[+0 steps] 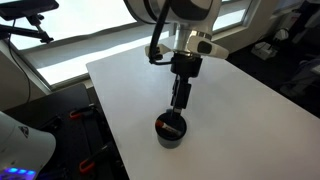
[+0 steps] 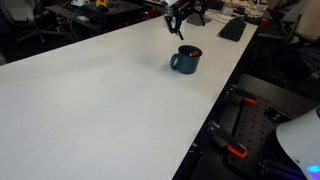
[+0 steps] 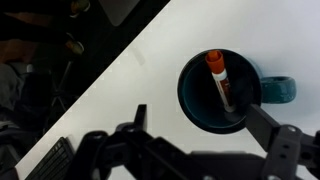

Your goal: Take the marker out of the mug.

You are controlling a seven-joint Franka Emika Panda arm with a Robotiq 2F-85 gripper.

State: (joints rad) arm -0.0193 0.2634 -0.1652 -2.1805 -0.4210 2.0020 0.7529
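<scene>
The mug (image 3: 200,100) is dark teal and round, with its handle to the right in the wrist view. The marker (image 3: 220,82) leans inside it, orange-red cap up, whitish barrel below. The mug stands near the table's edge in both exterior views (image 1: 171,133) (image 2: 185,61). A bit of red from the marker (image 1: 171,127) shows at the rim. My gripper (image 3: 202,122) is open and empty, hovering just above the mug, with one finger to the left of it and the other over its right rim. The gripper also shows in both exterior views (image 1: 180,102) (image 2: 182,22).
The white tabletop (image 1: 130,80) (image 2: 90,100) drops off close to the mug. A dark keyboard (image 2: 232,28) lies at the far end of the table. Red-handled clamps (image 2: 232,150) and dark equipment sit below the table's edge.
</scene>
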